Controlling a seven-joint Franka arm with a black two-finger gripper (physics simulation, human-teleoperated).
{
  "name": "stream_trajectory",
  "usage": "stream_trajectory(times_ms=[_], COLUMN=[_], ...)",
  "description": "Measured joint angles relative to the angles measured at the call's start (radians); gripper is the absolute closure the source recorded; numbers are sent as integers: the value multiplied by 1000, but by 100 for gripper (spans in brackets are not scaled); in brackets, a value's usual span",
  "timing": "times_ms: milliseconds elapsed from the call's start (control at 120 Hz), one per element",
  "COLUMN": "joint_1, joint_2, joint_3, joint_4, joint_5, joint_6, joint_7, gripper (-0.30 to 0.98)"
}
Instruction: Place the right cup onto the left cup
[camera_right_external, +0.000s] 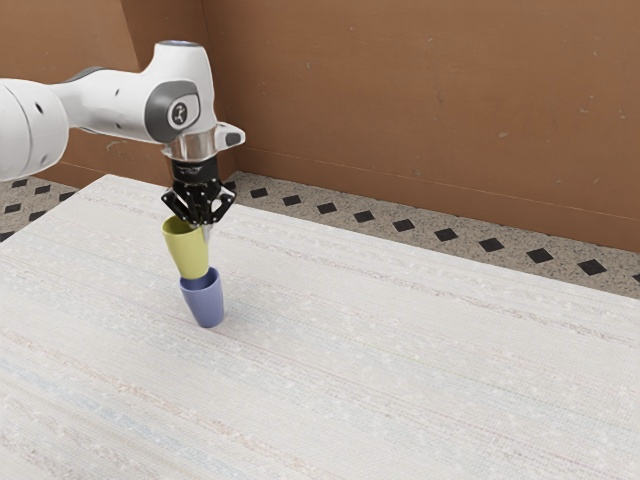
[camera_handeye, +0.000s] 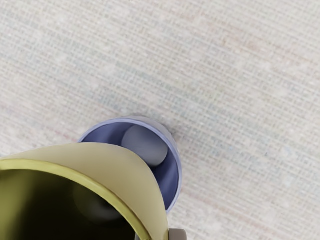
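One claw (camera_right_external: 204, 226) grips one yellow cup (camera_right_external: 188, 253) above one blue cup (camera_right_external: 207, 306).

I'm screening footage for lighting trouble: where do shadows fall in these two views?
Exterior view: only a faint, soft shadow on the pale woven tabletop beside the tapered blue cup; wrist view: deep shade inside the tapered yellow cup, a soft shadow just outside the blue cup's rim.

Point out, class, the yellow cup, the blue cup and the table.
Yellow cup (camera_right_external: 187, 250): exterior view, outer side wall.
Blue cup (camera_right_external: 207, 307): exterior view, outer side wall.
Table (camera_right_external: 400, 350): exterior view, bare stretch of top.
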Motion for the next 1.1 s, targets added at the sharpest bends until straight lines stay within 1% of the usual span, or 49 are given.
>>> stream_trajectory(times_ms=[833,867,1008,1100], joint_1=[4,4,3,4], joint_2=[74,76,78,71], joint_3=[-2,-1,-4,-3], joint_4=[2,2,1,-1], joint_5=[0,-1,-5,-9], joint_6=[41,43,50,52], joint_7=[-3,-2,0,1], gripper=[78,74,42,28])
